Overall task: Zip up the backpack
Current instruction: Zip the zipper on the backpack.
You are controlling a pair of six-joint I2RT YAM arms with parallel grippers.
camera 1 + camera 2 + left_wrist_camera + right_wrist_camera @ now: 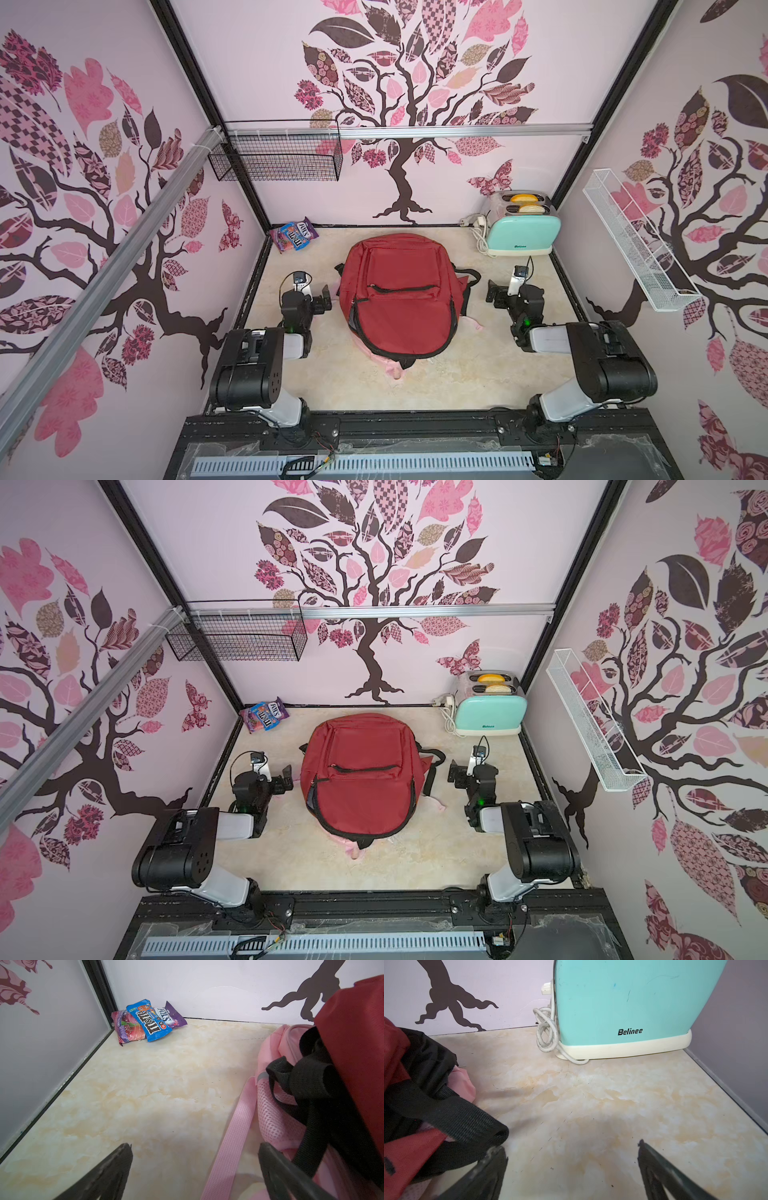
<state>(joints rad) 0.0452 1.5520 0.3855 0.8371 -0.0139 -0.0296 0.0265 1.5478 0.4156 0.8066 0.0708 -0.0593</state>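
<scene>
A red backpack [399, 291] [361, 771] lies flat in the middle of the table, front side up. Its large black zipper gapes at the left side [352, 313]. A pink bag [392, 368] lies under it, and its mesh side [274, 1118] and strap show in the left wrist view. My left gripper [324, 299] [284, 777] [195, 1147] stands open just left of the backpack, holding nothing. Right of the backpack, my right gripper [494, 293] [455, 775] [571, 1147] is open and holds nothing, beside a black strap [452, 1118].
A mint toaster [521, 226] [623, 1005] with its white cord [548, 1032] stands at the back right. Snack packets [294, 235] [145, 1020] lie in the back left corner. A black wire basket [276, 156] and a white wire shelf [640, 241] hang on the walls.
</scene>
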